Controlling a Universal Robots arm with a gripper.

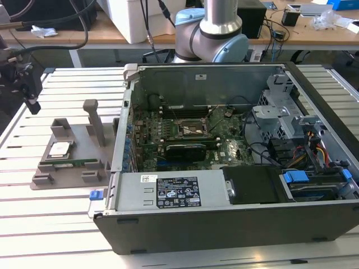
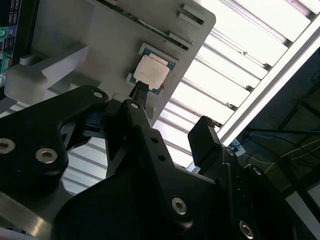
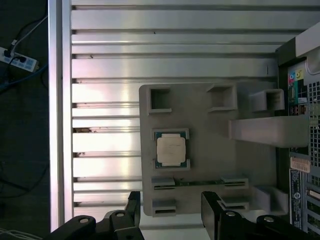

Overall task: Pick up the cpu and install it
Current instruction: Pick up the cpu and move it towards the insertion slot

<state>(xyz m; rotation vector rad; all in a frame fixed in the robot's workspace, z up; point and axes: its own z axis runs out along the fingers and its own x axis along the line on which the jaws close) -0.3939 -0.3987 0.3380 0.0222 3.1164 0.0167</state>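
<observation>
The cpu [image 1: 60, 148] is a small silvery square chip with a green edge, lying flat in a recess of a grey holder [image 1: 84, 143] to the exterior view's left of the open computer case. Both wrist views show the cpu [image 3: 171, 150] [image 2: 152, 71] from above. My gripper [image 1: 32, 101] hangs above the holder, clear of the cpu. Its black fingers [image 3: 134, 206] stand apart, so the gripper [image 3: 172, 210] [image 2: 172, 112] is open with nothing between them. The black-framed socket [image 1: 190, 130] sits on the motherboard inside the case.
A long green memory stick [image 3: 200, 182] [image 1: 73, 163] lies in a slot of the holder beside the cpu. Tall grey posts [image 1: 92, 117] rise from the holder. The case wall [image 1: 120, 140] stands between holder and motherboard. Cables and drive bays [image 1: 314, 162] crowd the case's far side.
</observation>
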